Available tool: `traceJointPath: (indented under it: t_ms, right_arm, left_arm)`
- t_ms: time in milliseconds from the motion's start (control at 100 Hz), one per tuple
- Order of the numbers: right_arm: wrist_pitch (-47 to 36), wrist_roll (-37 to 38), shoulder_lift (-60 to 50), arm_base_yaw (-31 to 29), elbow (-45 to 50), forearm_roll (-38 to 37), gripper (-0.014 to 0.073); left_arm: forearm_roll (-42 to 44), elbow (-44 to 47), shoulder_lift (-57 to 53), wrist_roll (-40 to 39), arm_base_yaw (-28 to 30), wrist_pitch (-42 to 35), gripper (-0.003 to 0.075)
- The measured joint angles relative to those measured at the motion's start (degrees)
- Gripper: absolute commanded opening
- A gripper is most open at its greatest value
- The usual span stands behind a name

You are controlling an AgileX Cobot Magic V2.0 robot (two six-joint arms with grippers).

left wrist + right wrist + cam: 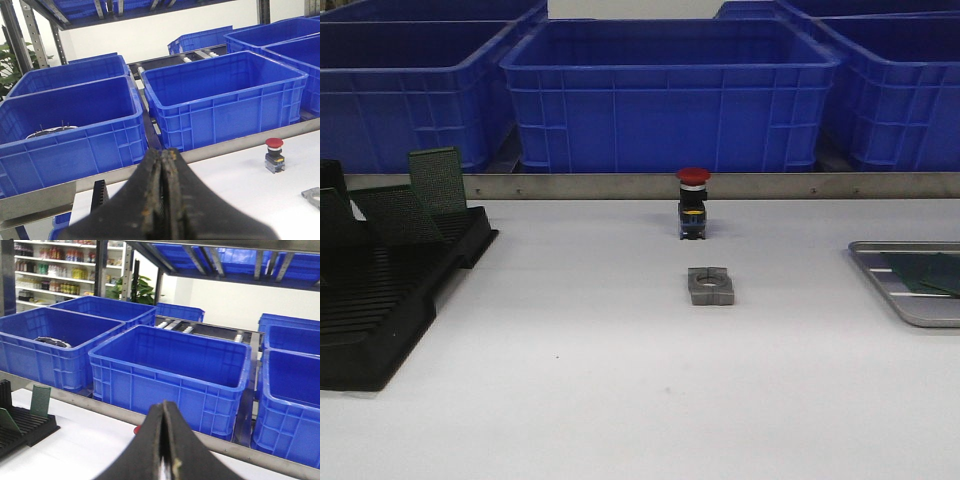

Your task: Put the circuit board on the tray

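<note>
The silver-grey tray lies at the table's right edge in the front view, with a green circuit board lying flat in it. More green circuit boards stand in the black slotted rack at the left. Neither gripper shows in the front view. In the left wrist view my left gripper is shut and holds nothing, raised above the table near the rack's corner. In the right wrist view my right gripper is shut and holds nothing. That view also shows the rack and a board.
A red push button stands at mid table, towards the back. A grey metal block lies just in front of it. Large blue bins line up behind a metal rail at the table's far edge.
</note>
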Motion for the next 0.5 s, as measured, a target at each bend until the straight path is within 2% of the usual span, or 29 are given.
traceJointPath:
  t_ms: [230,500]
  right_arm:
    - [-0.4,0.0,-7.7,0.0,6.9,0.3,-0.0062]
    - [-0.5,0.0,-8.3,0.0,7.6,1.0,-0.0062]
  left_arm:
    - [-0.1,4.6,-5.0,0.0,0.0,-0.1,-0.002]
    - [-0.2,4.9,-5.2,0.0,0.0,-0.1,-0.002]
